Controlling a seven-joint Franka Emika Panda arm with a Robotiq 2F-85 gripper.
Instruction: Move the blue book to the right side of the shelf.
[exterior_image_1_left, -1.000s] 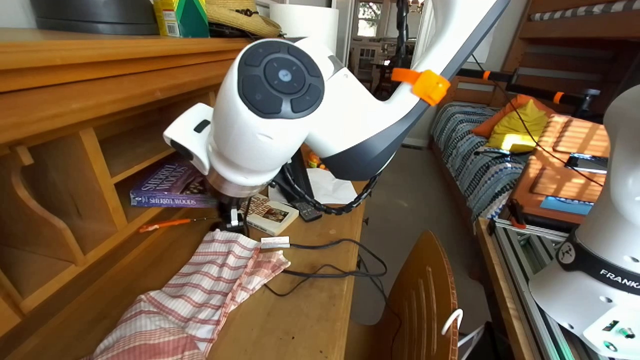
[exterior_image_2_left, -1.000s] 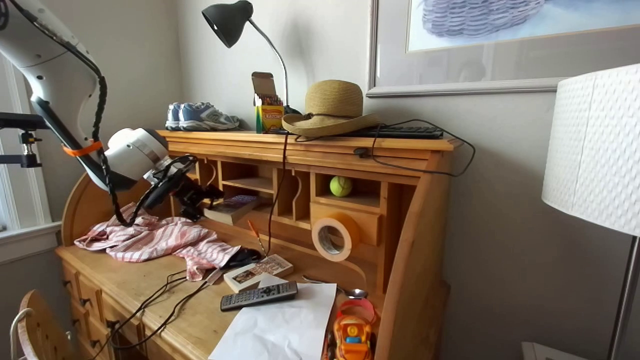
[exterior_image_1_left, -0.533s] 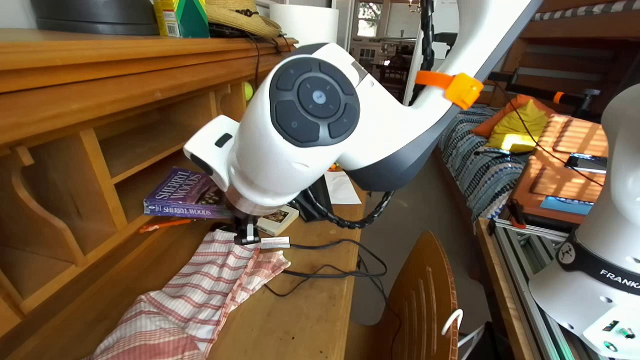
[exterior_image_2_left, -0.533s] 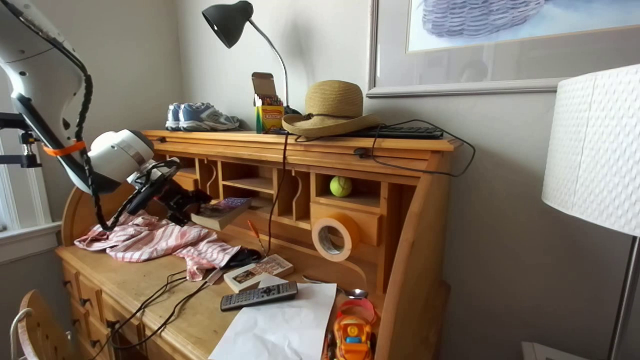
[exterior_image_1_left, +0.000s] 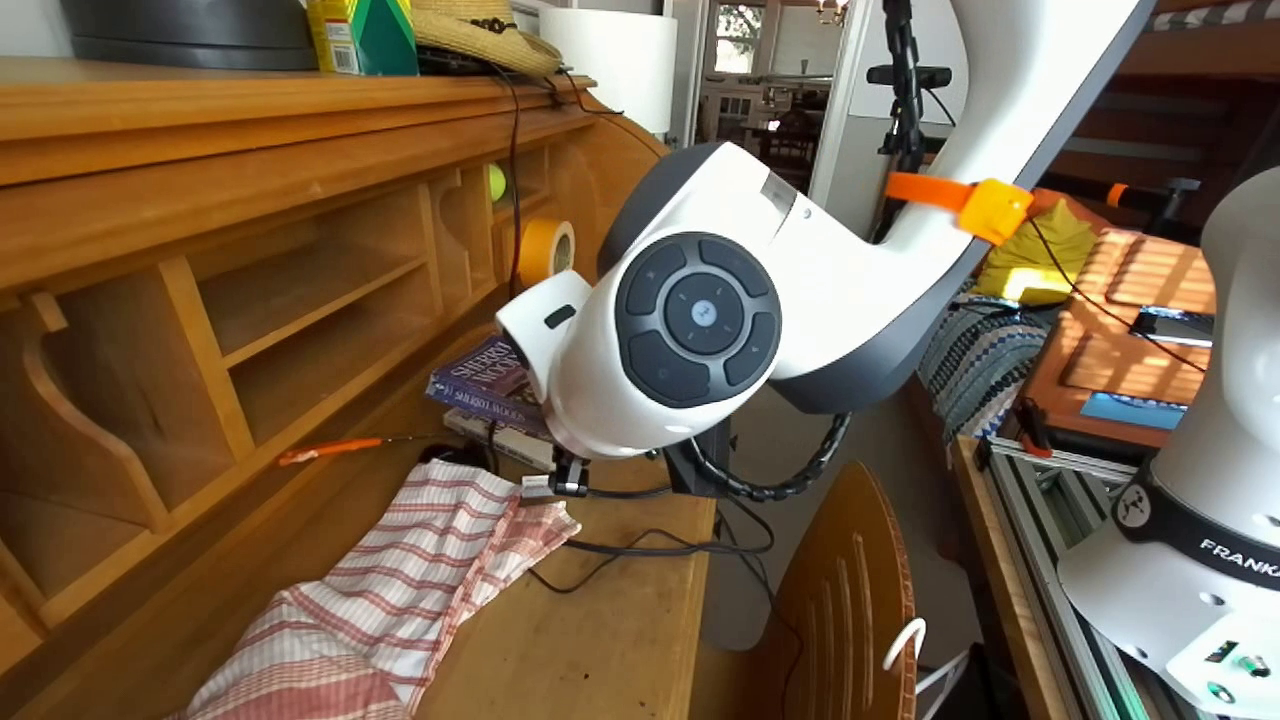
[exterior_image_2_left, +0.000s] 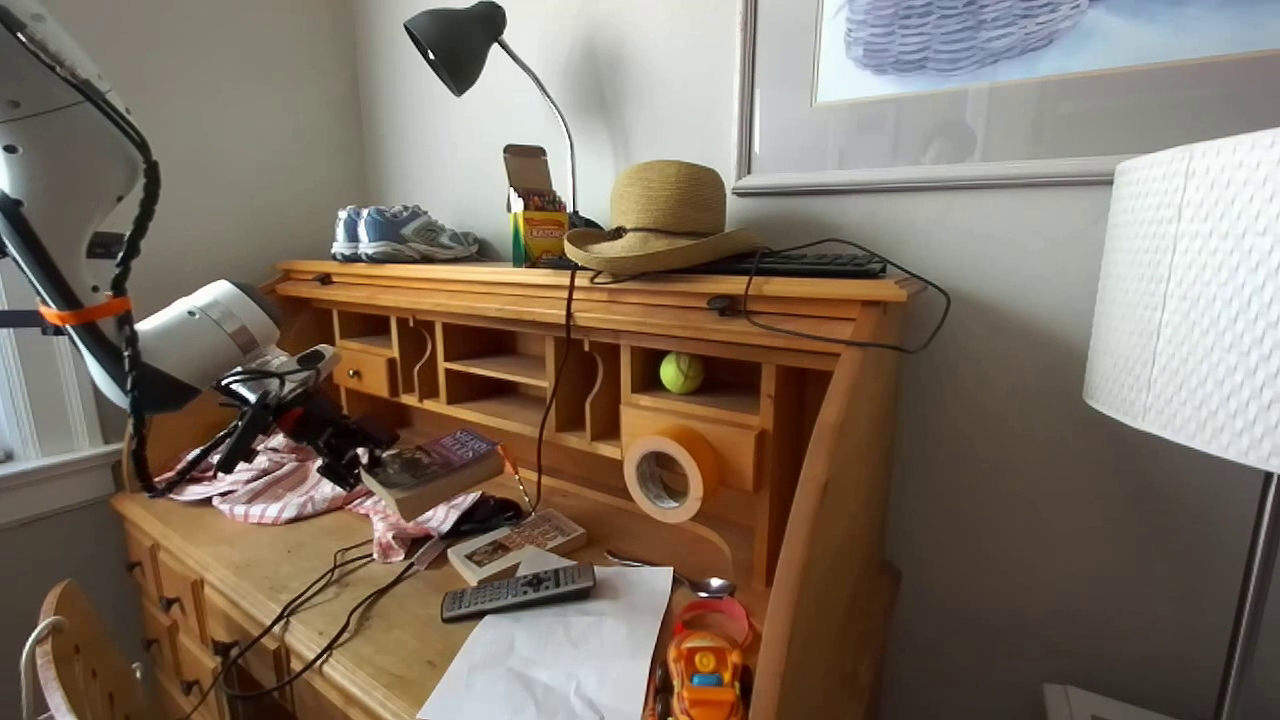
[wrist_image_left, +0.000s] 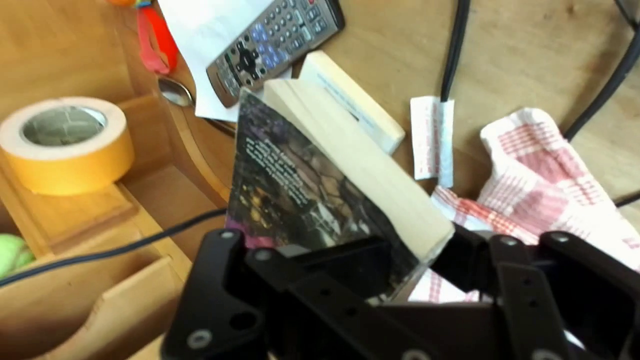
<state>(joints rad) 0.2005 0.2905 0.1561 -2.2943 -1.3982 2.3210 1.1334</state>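
1. I am holding the blue book (exterior_image_2_left: 435, 462) in my claw (wrist_image_left: 422, 247), jaws narrowed across its thickness near one corner; the contact on the far face is mostly hiding from me.
2. The book is hanging tilted above the desk (exterior_image_1_left: 580, 650), out in front of the shelf (exterior_image_2_left: 640, 320) and short of its right end. I am taking the pick as done and the placing as ahead.
3. Because I am gripping near a corner, most of the weight is lying beyond my pads (wrist_image_left: 350, 265); a fast swing could be twisting the book or sliding it free.
4. A black cord (wrist_image_left: 160, 235) is dangling in front of the compartments, likely across my path; the book's leading edge could be snagging it.
5. A tennis ball (exterior_image_2_left: 681, 372) is sitting in a right-hand compartment, with a tape roll (wrist_image_left: 75, 172) near it; arriving carelessly, I could be toppling the roll or shoving the ball.
6. Unless I am levelling the book first, its corner could be jamming against an upright divider (exterior_image_2_left: 768, 400).
7. A pale paperback (exterior_image_2_left: 517, 546) and a remote (exterior_image_2_left: 518, 591) are lying below; a dropped book could be striking them.
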